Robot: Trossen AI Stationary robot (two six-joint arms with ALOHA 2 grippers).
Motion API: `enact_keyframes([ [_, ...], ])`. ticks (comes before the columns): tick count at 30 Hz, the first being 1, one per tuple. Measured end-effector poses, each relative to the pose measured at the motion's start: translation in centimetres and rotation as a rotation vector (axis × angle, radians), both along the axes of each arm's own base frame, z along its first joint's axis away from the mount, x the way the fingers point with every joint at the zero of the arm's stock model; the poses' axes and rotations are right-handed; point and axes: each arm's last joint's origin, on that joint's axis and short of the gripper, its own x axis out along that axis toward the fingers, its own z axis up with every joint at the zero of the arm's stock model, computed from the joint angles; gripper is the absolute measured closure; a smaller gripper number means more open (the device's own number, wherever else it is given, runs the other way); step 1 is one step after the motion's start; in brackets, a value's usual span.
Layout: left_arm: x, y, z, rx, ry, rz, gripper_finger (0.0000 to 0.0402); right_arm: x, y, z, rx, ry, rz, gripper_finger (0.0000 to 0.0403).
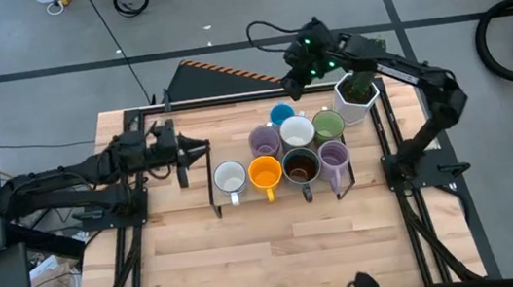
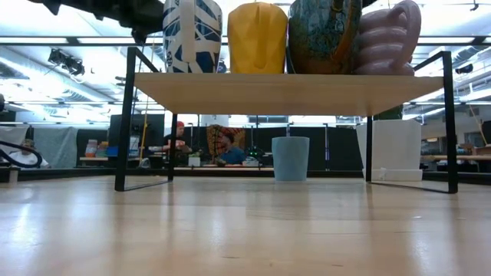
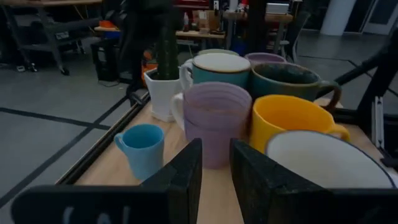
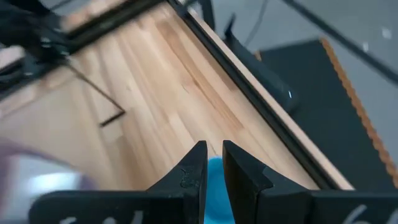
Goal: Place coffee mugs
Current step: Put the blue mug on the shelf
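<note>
Coffee mugs point(image 1: 283, 160) sit clustered toward the table's far edge; my right claw point(image 1: 294, 84), fingers narrow and empty, hovers above the blue mug point(image 1: 281, 114) to grasp it.

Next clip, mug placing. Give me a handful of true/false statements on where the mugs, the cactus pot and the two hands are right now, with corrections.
1. The small blue ceramic mug stands on the wooden table, not on the raised shelf. True.
2. The right hand holds the orange ceramic mug. False: it hovers empty above the blue mug, fingers nearly together.
3. The white hexagonal cactus pot sits at the right rear, beside the green mug. True.
4. The left hand grips the white mug. False: it hovers empty, left of the mugs.
5. The dark brown mug lies tipped over. False: it is upright.
</note>
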Motion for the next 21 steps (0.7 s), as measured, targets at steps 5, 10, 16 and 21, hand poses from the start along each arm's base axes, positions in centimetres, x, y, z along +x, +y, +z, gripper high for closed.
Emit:
enact_keyframes([
  [5, -0.4, -1.9, -1.2, 0.028, 0.0, 0.018, 0.0315, 1.0, -2.0, -2.7, 0.084, 0.096, -0.032, 0.0343],
  [10, -0.5, -3.5, -2.3, 0.035, 0.0, 0.005, 0.0315, 1.8, -2.7, -4.5, 0.135, 0.153, -0.008, 0.0312],
  [16, -0.7, -5.1, -4.0, 0.043, 0.021, 0.015, 0.0315, 2.6, -3.4, -6.0, 0.178, 0.179, -0.036, 0.0236],
  [21, -0.9, -6.2, -5.5, 0.005, 0.02, -0.023, 0.0315, 2.6, -3.8, -6.3, 0.191, 0.197, -0.091, 0.0195],
])
